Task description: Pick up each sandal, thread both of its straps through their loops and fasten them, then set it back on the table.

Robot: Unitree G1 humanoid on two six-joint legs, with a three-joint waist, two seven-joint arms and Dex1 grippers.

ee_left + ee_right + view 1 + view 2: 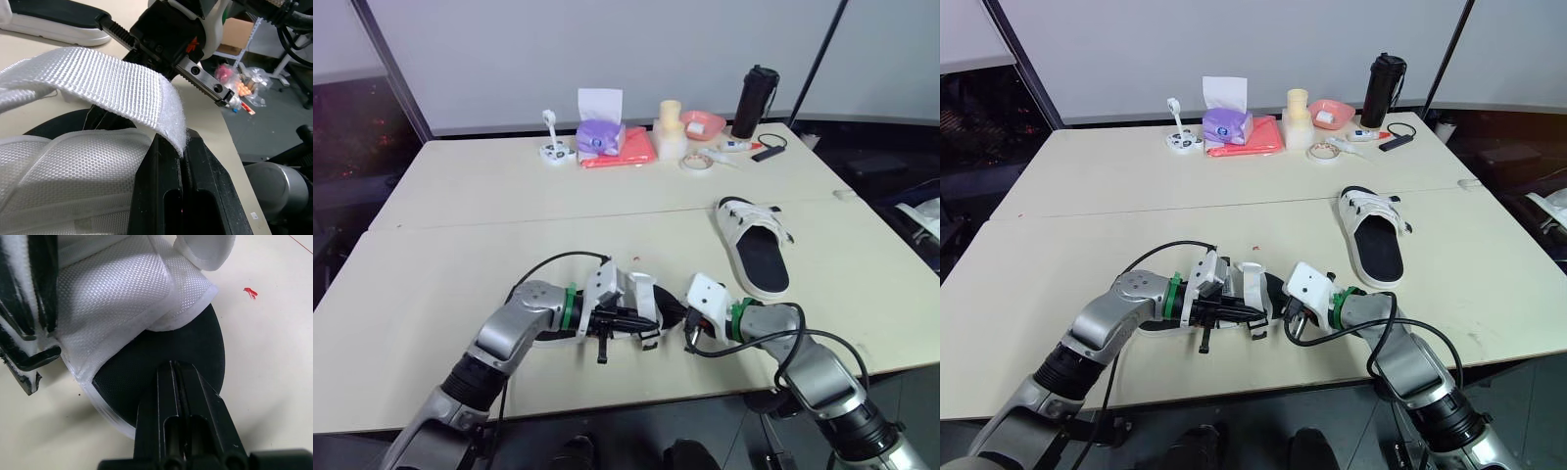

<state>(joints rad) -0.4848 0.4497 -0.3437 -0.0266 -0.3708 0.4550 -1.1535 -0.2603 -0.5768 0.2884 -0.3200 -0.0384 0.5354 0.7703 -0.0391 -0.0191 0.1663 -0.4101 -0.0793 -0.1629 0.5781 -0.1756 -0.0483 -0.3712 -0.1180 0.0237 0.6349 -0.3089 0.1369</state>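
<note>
Left gripper [182, 147] pinches the white strap [98, 81] of the sandal [122, 298]. Right gripper [177, 366] fingers pressed together, tips over that sandal's black footbed. Second sandal [759, 257] lies well apart from it.

The strap [98, 81] is coarse white woven webbing (fuzzy hook-and-loop at its tip). The sandal [112, 303] has a fine white mesh cloth upper over a matt black footbed. The worktop [509, 196] looks smooth and matt.
</note>
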